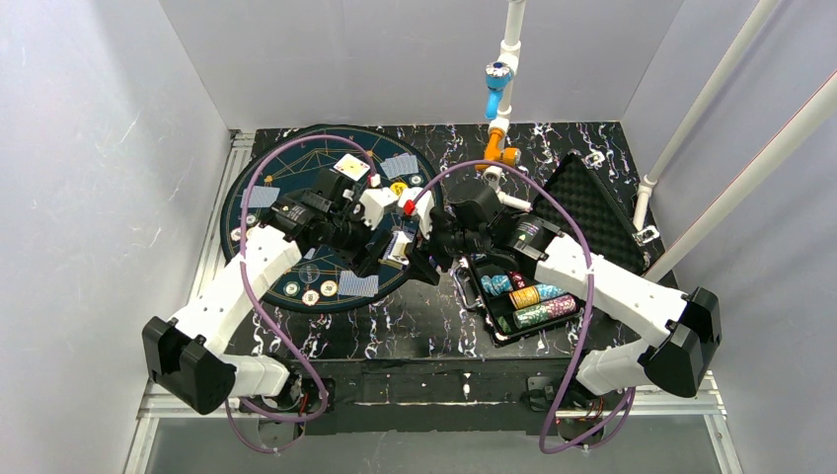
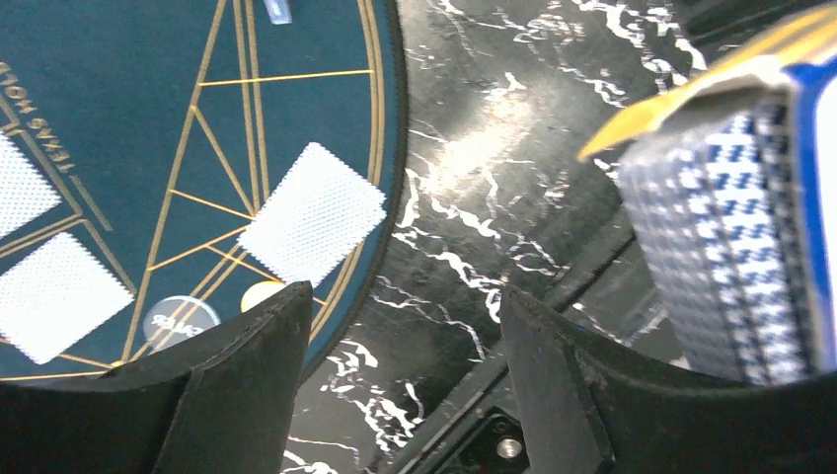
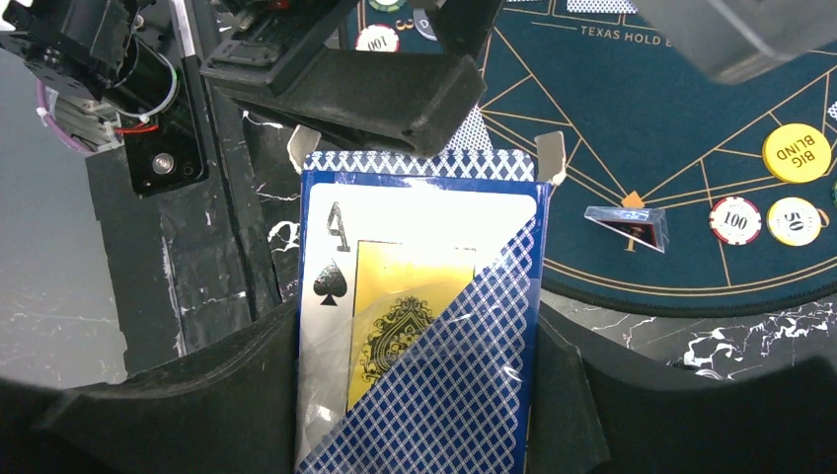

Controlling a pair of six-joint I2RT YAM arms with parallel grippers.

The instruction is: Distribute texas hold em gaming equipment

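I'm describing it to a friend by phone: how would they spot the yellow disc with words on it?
Find the round dark-blue mat with gold lines. Near its edge, off to the side of the card box held in the right pincer, lies the yellow disc. It is solid yellow and reads BIG BLIND; the 100 chip and 50 chip beside it have white centres.

Both arms meet mid-table, tips over the round mat's (image 1: pixel 286 173) edge.
Card pack (image 1: pixel 398 247) sits in the right gripper (image 1: pixel 426 259). Open case (image 1: pixel 592 197) with chip stacks (image 1: pixel 531 299) lies to the right of the right gripper. Blue-backed cards (image 1: pixel 358 286) and loose chips (image 1: pixel 311 296) lie beside the left gripper.
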